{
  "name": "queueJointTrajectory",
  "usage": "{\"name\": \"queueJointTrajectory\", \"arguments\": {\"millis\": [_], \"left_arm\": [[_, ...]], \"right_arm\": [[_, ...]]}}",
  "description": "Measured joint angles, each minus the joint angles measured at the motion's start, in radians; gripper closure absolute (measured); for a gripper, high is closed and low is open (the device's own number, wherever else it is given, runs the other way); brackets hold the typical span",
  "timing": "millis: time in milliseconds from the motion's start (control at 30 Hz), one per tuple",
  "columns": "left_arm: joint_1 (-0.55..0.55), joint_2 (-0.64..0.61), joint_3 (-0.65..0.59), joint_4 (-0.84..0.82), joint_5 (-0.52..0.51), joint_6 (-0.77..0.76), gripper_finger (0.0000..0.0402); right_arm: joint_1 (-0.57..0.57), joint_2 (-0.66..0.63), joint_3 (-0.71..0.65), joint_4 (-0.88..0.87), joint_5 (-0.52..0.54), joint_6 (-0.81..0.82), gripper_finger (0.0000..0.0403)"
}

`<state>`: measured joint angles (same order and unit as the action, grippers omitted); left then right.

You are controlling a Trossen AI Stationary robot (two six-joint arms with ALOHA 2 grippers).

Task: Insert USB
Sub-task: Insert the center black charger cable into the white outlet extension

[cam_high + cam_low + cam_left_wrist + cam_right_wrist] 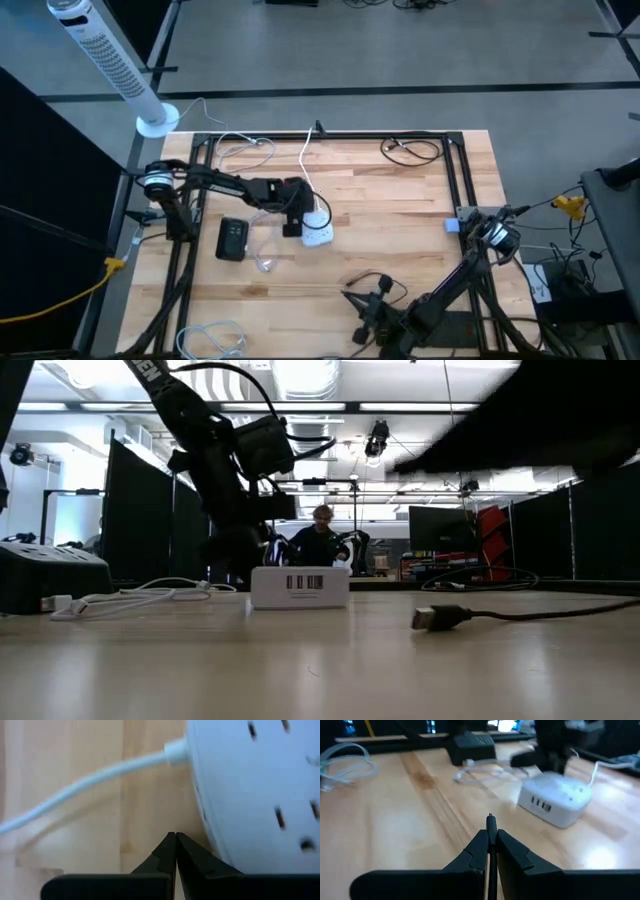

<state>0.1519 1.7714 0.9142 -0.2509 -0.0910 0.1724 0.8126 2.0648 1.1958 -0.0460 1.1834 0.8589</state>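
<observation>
The wooden counter carries the white charging hub, with the left gripper just beside it, fingers clenched on nothing, probably to steady or push it. The right gripper, also clenched and empty, is moving well apart from the hub. The black USB plug lies loose on the counter, near the hub, not yet inserted.
</observation>
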Motion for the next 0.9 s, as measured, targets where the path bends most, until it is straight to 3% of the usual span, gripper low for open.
{"name": "queueJointTrajectory", "arguments": {"millis": [167, 267, 367, 533, 633, 733, 900], "left_arm": [[-0.038, -0.006, -0.037, 0.022, -0.023, -0.092, 0.0401], [-0.064, -0.010, -0.086, 0.090, -0.040, -0.126, 0.0401], [-0.081, -0.015, -0.136, 0.179, -0.060, -0.131, 0.0401], [-0.102, -0.058, -0.176, 0.182, -0.269, -0.147, 0.0402], [-0.081, -0.069, -0.189, 0.232, -0.308, -0.042, 0.0401], [-0.040, -0.067, -0.194, 0.319, -0.275, 0.052, 0.0401], [0.006, -0.048, -0.209, 0.440, -0.091, 0.089, 0.0401]], "right_arm": [[-0.038, 0.099, 0.009, 0.198, 0.016, -0.028, 0.0391], [-0.063, 0.125, 0.009, 0.209, 0.071, 0.014, 0.0391], [-0.084, 0.125, 0.009, 0.211, 0.054, 0.027, 0.0391], [-0.096, 0.124, 0.009, 0.217, 0.019, 0.006, 0.0391], [-0.101, 0.122, 0.010, 0.220, 0.013, 0.006, 0.0391], [-0.116, 0.122, 0.010, 0.219, 0.012, 0.017, 0.0391], [-0.149, 0.122, 0.010, 0.216, -0.003, 0.054, 0.0391]]}}
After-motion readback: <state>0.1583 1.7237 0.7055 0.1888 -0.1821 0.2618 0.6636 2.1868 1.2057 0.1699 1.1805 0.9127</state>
